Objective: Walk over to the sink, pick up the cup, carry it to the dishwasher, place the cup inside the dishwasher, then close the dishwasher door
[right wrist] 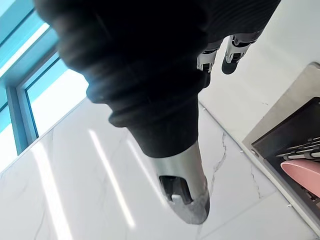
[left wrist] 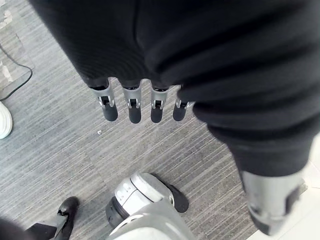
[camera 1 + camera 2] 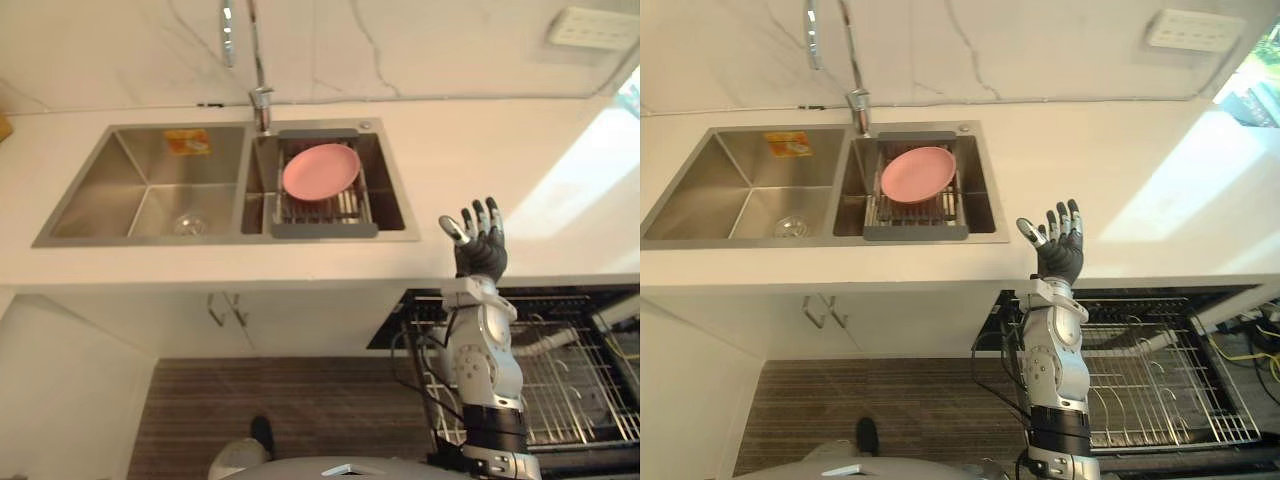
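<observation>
The steel double sink (image 3: pixel 100 180) lies in the white counter ahead. A round glinting thing (image 3: pixel 187 224) sits on the left basin's floor; I cannot tell whether it is a drain or a clear cup. In the right basin a pink plate (image 3: pixel 320 170) rests on a dark drying rack (image 3: pixel 325 212). My right hand (image 3: pixel 480 250) is raised over the counter's front edge, right of the sink, fingers (image 1: pixel 232 50) straight and holding nothing. Below it the open dishwasher shows its wire rack (image 3: pixel 1160 380). My left hand (image 2: pixel 130 102) hangs toward the floor, fingers straight, nothing in it.
A tall faucet (image 3: pixel 262 100) rises behind the divider between the basins. Cabinet doors with handles (image 3: pixel 225 310) sit under the sink. A wall socket (image 3: pixel 590 28) is at the far right. A person's black shoe (image 2: pixel 65 207) and a white shoe (image 2: pixel 4 120) stand on the striped floor.
</observation>
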